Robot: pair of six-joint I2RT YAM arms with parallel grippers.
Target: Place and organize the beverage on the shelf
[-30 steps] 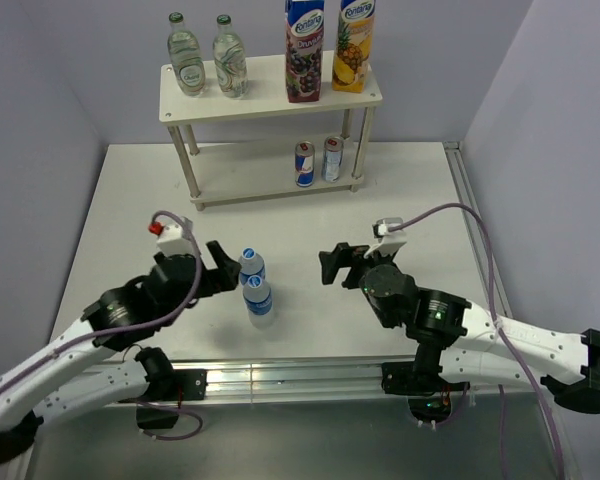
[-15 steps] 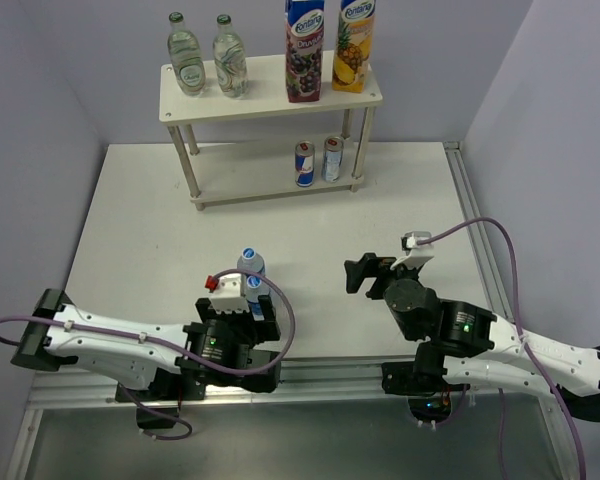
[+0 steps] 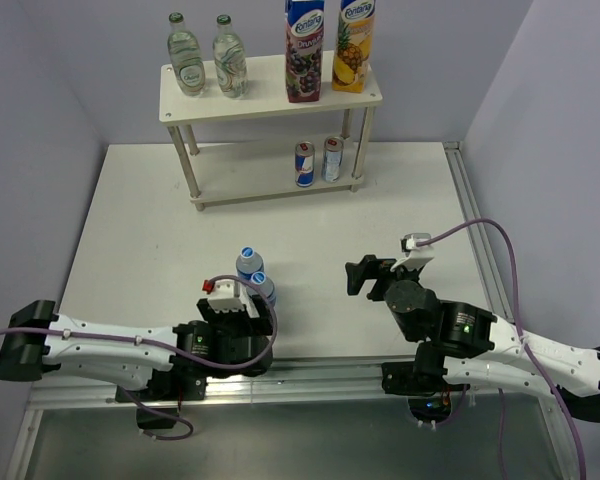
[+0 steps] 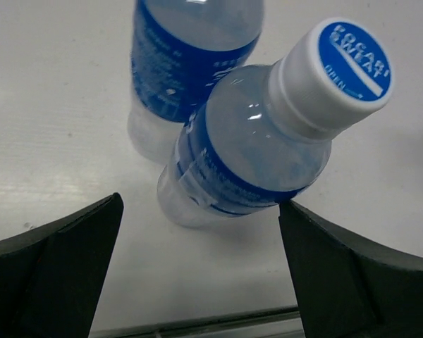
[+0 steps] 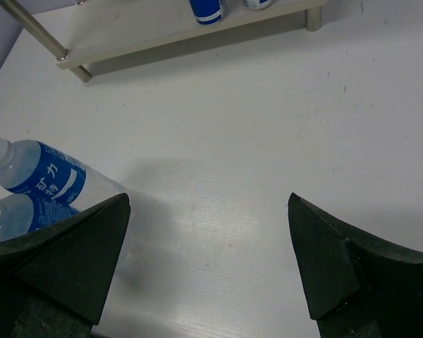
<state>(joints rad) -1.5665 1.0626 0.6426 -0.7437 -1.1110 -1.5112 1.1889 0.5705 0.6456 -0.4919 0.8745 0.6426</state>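
While the nearer water bottle [image 4: 247,148] stands just beyond its fingertips [image 4: 56,267], the left gripper [image 4: 199,208] is held spread wide. The right gripper [image 5: 208,204] is likewise spread wide above the table [image 5: 268,127]. The shelf [image 3: 270,100] is seen at the table's far edge, well apart from both grippers.

From above, the left tool [image 3: 250,305] hides the lower body of the nearer clear plastic bottle with blue label [image 3: 263,287]. At the left wrist, the farther blue-labelled bottle [image 4: 190,56] loses its cap past the top edge. The right wrist view crops the cream-white shelf [image 5: 197,39].
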